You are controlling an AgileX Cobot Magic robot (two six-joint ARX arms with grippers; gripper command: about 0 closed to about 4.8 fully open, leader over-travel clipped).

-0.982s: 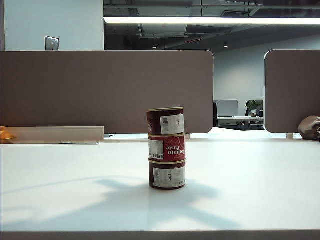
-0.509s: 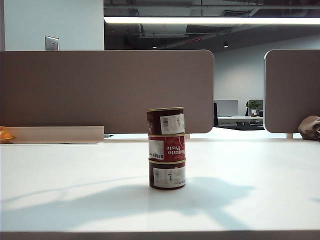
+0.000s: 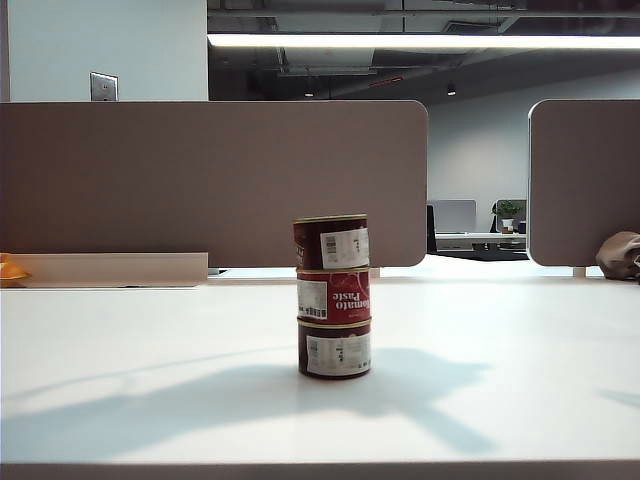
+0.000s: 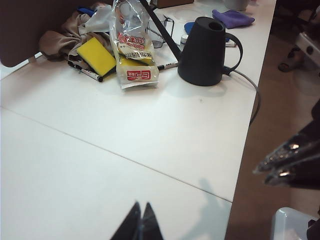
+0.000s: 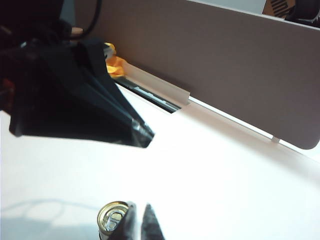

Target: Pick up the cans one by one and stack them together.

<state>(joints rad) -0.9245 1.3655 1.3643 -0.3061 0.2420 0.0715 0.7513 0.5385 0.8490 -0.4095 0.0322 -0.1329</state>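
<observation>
The cans stand as one column at the middle of the exterior view, on the white counter (image 3: 120, 330): a maroon can (image 3: 335, 348) at the base, the red "Tomato Paste" can (image 3: 334, 295) on it, and a second maroon can (image 3: 331, 241) on top, each resting squarely enough on the lid below that the stack stays upright, though the top one sits a touch to the left. By that arrangement the stacking looks complete. No arm shows in the exterior view; only soft shadows fall across the counter around the stack. At the far left edge of the same view something orange (image 3: 10, 268) sits beside a low beige tray, clear of the work. In the left wrist view the left gripper (image 4: 141, 225) shows at the lower middle, its fingers pressed together with nothing between them, over bare counter; a yellow sponge (image 4: 96, 55), a snack bag (image 4: 132, 42) and a black kettle (image 4: 204, 51) crowd the upper part, well apart from it. In the right wrist view the right gripper (image 5: 138, 222) has its fingers nearly together and empty, with a gold can lid (image 5: 113, 218) just beside them at the lower edge.
</observation>
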